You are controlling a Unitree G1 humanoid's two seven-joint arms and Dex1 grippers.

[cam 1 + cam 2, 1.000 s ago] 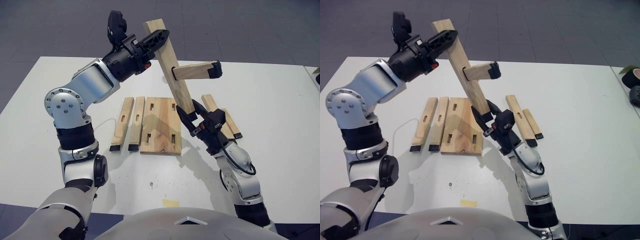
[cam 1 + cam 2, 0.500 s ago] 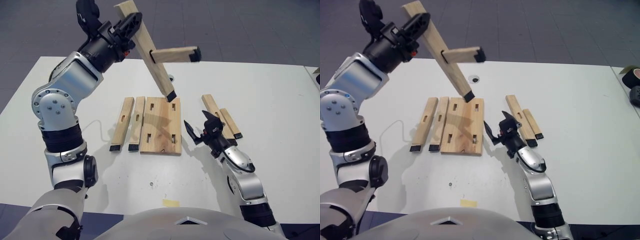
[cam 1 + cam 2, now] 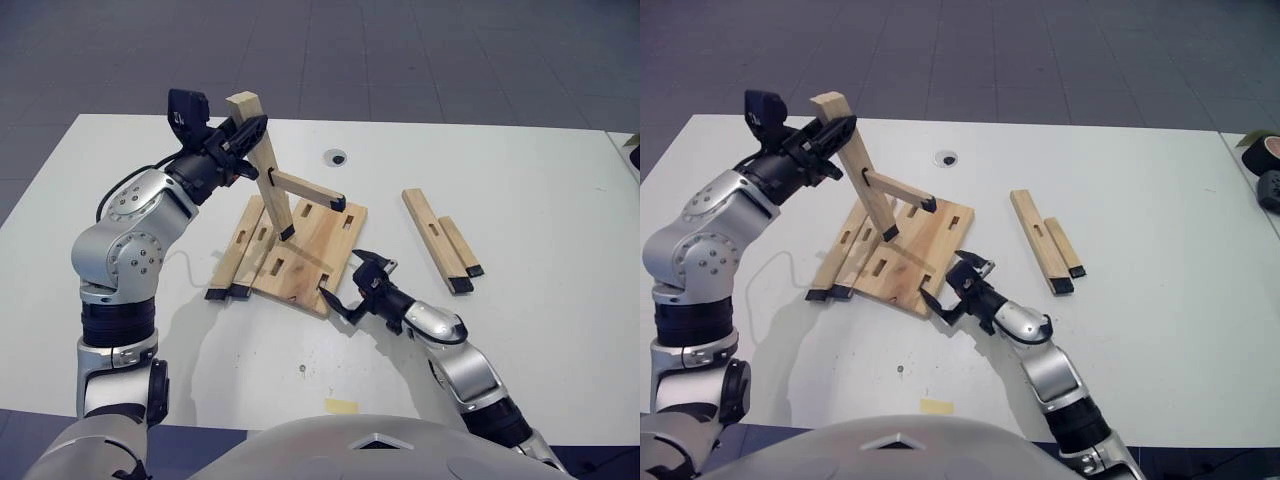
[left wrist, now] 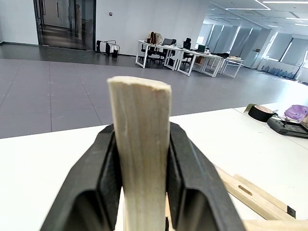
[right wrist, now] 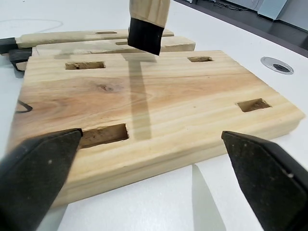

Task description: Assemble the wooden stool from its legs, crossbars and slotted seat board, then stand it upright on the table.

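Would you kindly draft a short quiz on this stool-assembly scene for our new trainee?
1. True or false: the left gripper is shut on a leg with a crossbar fitted.
2. The right gripper is: A) open at the seat board's near edge; B) shut on a leg; C) raised above the left gripper.
3. How many loose wooden pieces lie to the robot's right of the seat board?
Key: 1 true; 2 A; 3 two.

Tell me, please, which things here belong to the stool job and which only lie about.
Job: slotted seat board; leg with crossbar in the left tool; two legs at the board's left side; two pieces on the right.
Lying about: table grommet; yellow tape strip; dark items at the far right.
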